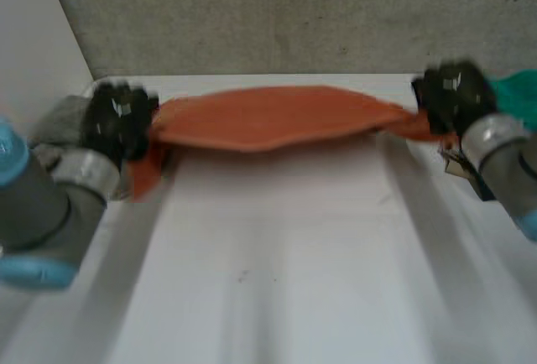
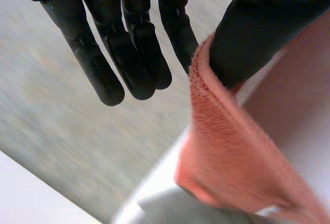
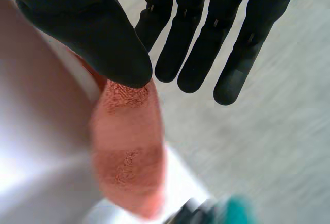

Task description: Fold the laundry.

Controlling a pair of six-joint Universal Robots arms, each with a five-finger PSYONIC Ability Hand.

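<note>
An orange cloth (image 1: 268, 117) hangs stretched between my two hands over the far part of the white table (image 1: 277, 255). My left hand (image 1: 117, 121) holds its left end, and a short tail droops below that hand. In the left wrist view the thumb (image 2: 258, 33) pinches the orange cloth's (image 2: 227, 152) edge against a straight finger. My right hand (image 1: 453, 96) holds the right end. There the thumb (image 3: 98, 33) presses the orange cloth (image 3: 129, 146) against the fingers (image 3: 196, 43).
A grey garment (image 1: 63, 121) lies behind my left hand at the table's far left. A teal garment (image 1: 516, 96) lies at the far right. A grey wall (image 1: 294, 12) closes off the table's back edge.
</note>
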